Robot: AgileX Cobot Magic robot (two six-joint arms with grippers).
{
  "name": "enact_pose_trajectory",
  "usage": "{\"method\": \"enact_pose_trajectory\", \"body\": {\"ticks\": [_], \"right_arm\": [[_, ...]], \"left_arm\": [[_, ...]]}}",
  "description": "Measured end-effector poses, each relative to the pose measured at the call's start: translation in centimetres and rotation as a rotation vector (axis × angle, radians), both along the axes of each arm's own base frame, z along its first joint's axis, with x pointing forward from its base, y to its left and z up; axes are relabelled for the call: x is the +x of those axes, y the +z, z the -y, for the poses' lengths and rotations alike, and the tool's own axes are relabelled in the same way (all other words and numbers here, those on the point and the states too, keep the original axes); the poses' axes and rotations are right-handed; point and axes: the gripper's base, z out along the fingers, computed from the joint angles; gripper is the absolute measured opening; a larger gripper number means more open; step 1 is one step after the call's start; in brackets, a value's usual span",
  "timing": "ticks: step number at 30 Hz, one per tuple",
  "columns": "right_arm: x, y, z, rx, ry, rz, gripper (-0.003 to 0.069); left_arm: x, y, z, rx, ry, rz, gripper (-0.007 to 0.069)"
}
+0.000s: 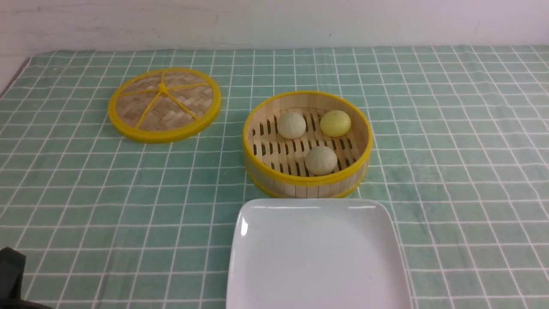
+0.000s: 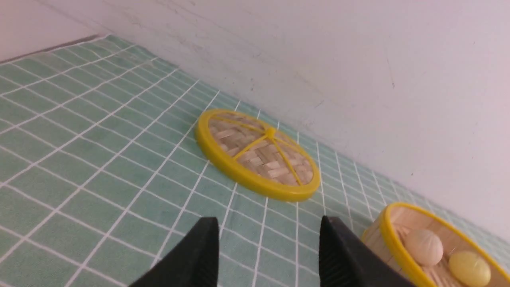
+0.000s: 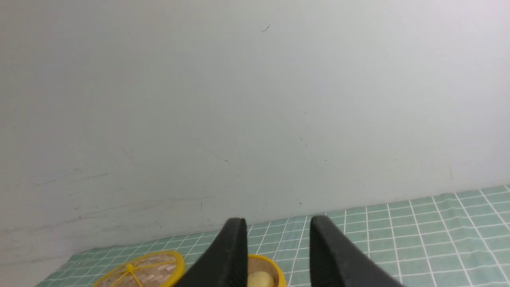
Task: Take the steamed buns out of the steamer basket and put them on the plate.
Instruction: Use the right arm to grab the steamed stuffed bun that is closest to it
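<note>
The steamer basket stands mid-table and holds three steamed buns: a pale one, a yellow one and a pale one nearer me. The white plate lies bare just in front of the basket. My left gripper is open with nothing between its fingers, above the cloth short of the basket; two buns show there. My right gripper is open and holds nothing, high up and facing the wall, with the basket's rim showing between its fingers.
The woven, yellow-rimmed lid lies flat at the left of the basket, also seen as the lid in the left wrist view. A green checked cloth covers the table. A white wall runs along the back. A dark arm part sits at bottom left.
</note>
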Motion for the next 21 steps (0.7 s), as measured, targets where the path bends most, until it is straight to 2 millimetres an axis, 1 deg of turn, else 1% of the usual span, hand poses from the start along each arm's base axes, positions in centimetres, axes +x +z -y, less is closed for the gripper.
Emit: {"method": "enact_pose_trajectory", "body": {"ticks": [1,4,7,9,12,14,15,16,17,18,21], "right_arm": [[0.0,0.0,0.0,-0.014,-0.002,0.002,0.0243],[0.0,-0.1,0.0,-0.024,0.001,-0.006,0.0243],[-0.2,0.0,-0.2,-0.041,0.015,-0.031,0.0243],[-0.1,0.4,-0.3,-0.053,0.026,-0.054,0.0243],[0.5,1.5,-0.5,-0.101,0.043,-0.109,0.0243],[1.9,2.9,-0.7,-0.194,0.057,-0.174,0.0243],[1.9,3.2,-0.7,-0.201,0.059,-0.176,0.0243],[3.0,4.0,-0.9,-0.237,0.074,-0.216,0.0243],[3.1,4.1,-0.9,-0.238,0.078,-0.222,0.0243],[4.4,4.7,-1.0,-0.243,0.098,-0.272,0.0243],[6.6,5.6,-1.5,-0.245,0.155,-0.362,0.0243]], "left_arm": [[0.0,0.1,0.0,-0.041,0.001,0.011,0.0368],[0.0,0.0,0.0,-0.073,-0.004,0.007,0.0368],[0.0,-0.2,0.3,-0.081,-0.029,-0.039,0.0368],[-0.1,0.0,0.5,-0.082,-0.055,-0.074,0.0368],[-0.7,2.4,0.9,-0.067,-0.091,-0.058,0.0368],[-1.4,4.7,1.1,-0.041,-0.117,-0.036,0.0368],[-1.4,4.7,1.1,-0.039,-0.116,-0.036,0.0368],[-1.9,6.1,1.3,-0.027,-0.130,-0.019,0.0368],[-1.9,6.2,1.3,-0.026,-0.132,-0.017,0.0368],[-2.3,7.1,1.4,-0.019,-0.144,-0.011,0.0368],[-2.4,9.0,1.7,-0.005,-0.168,-0.044,0.0368]]}}
